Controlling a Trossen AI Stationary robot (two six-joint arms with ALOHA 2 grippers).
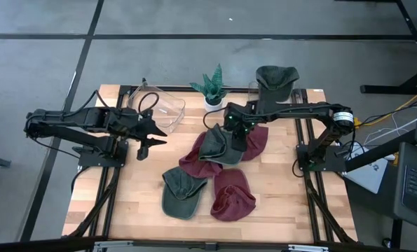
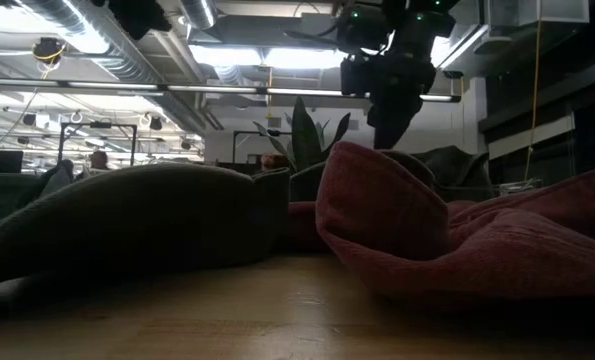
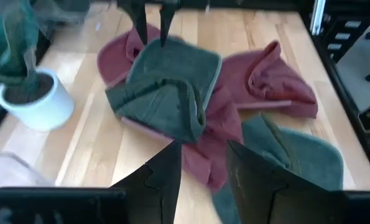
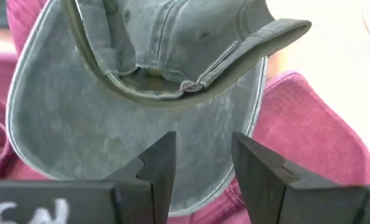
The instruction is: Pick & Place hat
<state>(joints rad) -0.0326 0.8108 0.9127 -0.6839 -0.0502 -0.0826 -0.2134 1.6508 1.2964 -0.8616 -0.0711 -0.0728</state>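
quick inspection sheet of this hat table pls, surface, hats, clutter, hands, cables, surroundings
surface: wooden table, bare at its front edge.
job's things: green cap lies on top of a red cap mid-table; another green cap and red cap lie nearer the front; a further green cap sits at the back right.
clutter: potted plant and clear plastic container at the back.
hands: right hand open, above the stacked green cap, empty; left hand open, off to the left of the pile, empty.
cables: yellow and white cables on the floor to the right.
surroundings: grey floor; a laptop at right.
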